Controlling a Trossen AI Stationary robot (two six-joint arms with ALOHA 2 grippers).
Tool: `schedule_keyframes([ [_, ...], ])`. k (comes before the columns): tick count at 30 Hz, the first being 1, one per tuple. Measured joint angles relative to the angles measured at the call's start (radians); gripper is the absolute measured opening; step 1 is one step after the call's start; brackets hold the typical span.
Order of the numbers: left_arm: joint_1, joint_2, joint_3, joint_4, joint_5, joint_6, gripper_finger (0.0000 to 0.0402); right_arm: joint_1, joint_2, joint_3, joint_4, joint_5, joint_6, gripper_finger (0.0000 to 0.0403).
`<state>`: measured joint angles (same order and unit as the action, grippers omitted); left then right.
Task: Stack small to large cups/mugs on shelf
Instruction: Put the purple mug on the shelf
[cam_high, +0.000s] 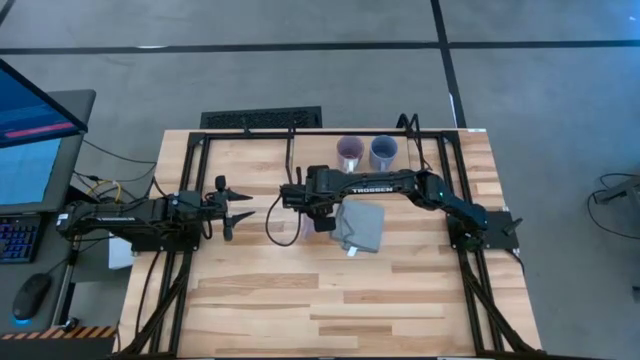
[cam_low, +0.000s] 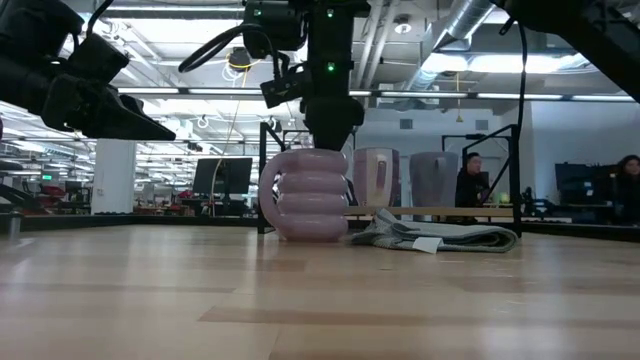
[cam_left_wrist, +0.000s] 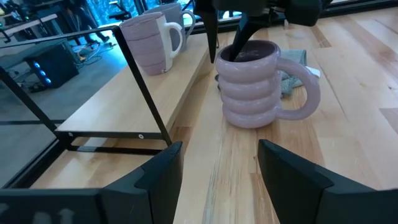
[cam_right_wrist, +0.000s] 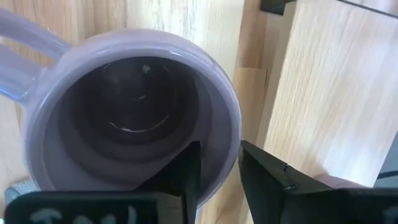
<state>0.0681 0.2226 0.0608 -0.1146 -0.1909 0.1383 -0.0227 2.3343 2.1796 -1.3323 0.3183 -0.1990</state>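
Note:
A pale lavender ribbed mug (cam_low: 310, 195) stands on its base on the table, left of a grey folded cloth (cam_high: 360, 225). My right gripper (cam_right_wrist: 221, 177) reaches down over the mug and is part open around its rim. A purple mug (cam_high: 350, 153) and a blue-grey mug (cam_high: 384, 150) stand side by side on the shelf (cam_left_wrist: 146, 93) at the far edge. My left gripper (cam_left_wrist: 221, 168) is open and empty, hovering left of the lavender mug and pointing at it. My right gripper straddles the lavender mug's rim (cam_right_wrist: 219, 149) on the side away from the handle (cam_right_wrist: 25, 37), one finger inside the mug and one outside. The fingers come from above, pointing down. The mug stands upright with its base on the table.
The grey cloth lies right of the lavender mug, close to it. The shelf's black legs (cam_low: 265, 175) rise behind the mug. The shelf has bare room left of the purple mug. Black arm frames run along both table sides.

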Motion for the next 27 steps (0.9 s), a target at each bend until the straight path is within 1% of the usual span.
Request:
schedule_keyframes([
  [10, 0.000, 0.000, 0.000, 0.000, 0.000, 0.000, 0.0199, 0.000, -0.001, 0.000, 0.000, -0.001, -0.020, 0.0131],
  [15, 0.000, 0.000, 0.000, 0.000, 0.000, 0.001, 0.0199, 0.001, -0.001, 0.000, 0.001, 0.004, -0.039, 0.0149],
  [17, 0.000, 0.000, 0.000, 0.000, 0.000, 0.001, 0.0199, 0.006, -0.001, 0.003, -0.001, 0.027, -0.037, 0.0159],
  [21, 0.000, 0.000, 0.000, 0.000, 0.000, 0.001, 0.0199, 0.016, -0.002, 0.045, -0.003, 0.076, -0.024, 0.0176],
  [25, 0.000, 0.000, 0.000, 0.000, 0.000, 0.001, 0.0199, 0.016, -0.002, 0.104, -0.014, 0.075, 0.040, 0.0187],
  [27, 0.000, 0.000, 0.000, 0.000, 0.000, 0.001, 0.0199, 0.016, -0.003, 0.137, -0.047, 0.075, 0.094, 0.0190],
])
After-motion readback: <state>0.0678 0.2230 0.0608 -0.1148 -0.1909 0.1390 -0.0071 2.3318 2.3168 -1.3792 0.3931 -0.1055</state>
